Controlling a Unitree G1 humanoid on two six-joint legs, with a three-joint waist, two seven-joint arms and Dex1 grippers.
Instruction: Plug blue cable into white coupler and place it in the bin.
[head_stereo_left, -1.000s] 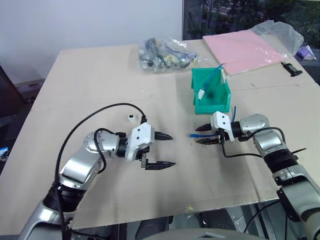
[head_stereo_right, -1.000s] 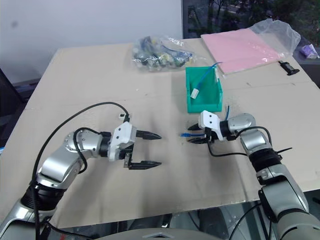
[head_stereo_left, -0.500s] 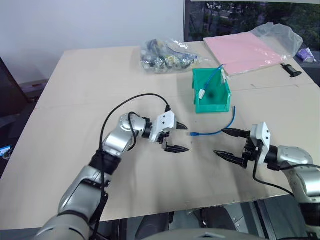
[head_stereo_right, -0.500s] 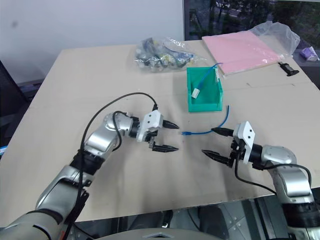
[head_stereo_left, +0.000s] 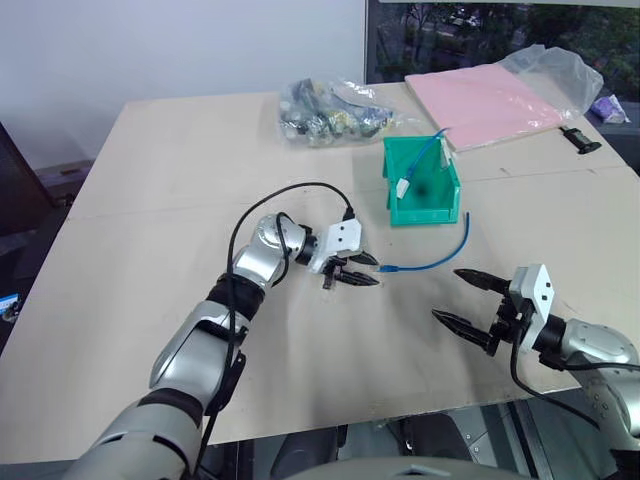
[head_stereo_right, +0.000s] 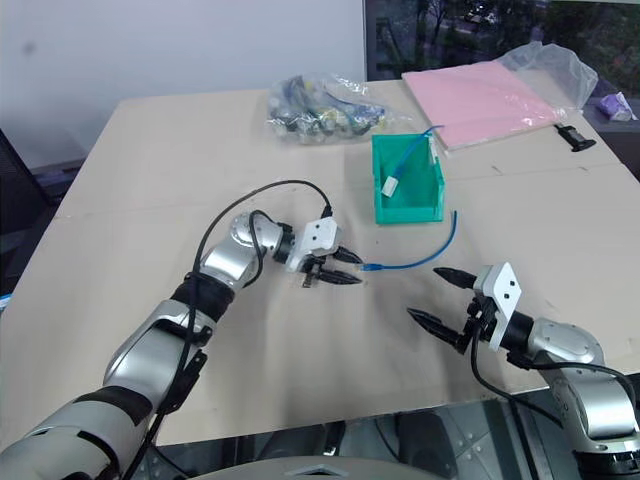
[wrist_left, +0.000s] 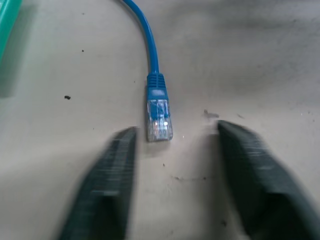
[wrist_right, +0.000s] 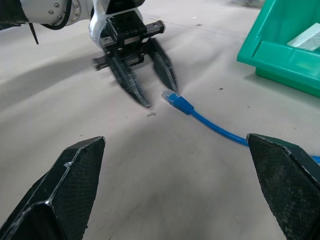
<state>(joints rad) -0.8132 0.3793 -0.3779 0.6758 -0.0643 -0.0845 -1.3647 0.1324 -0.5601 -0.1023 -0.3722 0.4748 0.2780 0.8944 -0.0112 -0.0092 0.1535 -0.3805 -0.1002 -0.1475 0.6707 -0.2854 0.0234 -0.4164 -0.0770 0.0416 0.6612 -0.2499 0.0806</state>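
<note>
While the left gripper (head_stereo_left: 366, 271) reached low across the table (head_stereo_left: 180, 170), its jaws stood narrowly apart, with the blue cable's (head_stereo_left: 440, 256) clear plug (wrist_left: 159, 121) lying just short of the fingertips, ungripped. Nearby, the right gripper (head_stereo_left: 465, 297) hovered with jaws spread wide. That cable curved toward the green bin (head_stereo_left: 423, 190).

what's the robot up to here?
It is going for the blue cable that lies on the table in front of the green bin. The left tool sits at the cable's plug end, one finger on each side, not gripping it. The right tool hangs open off to the side, empty. The bin holds another cable with a white piece. Nothing is plugged in yet.
</note>
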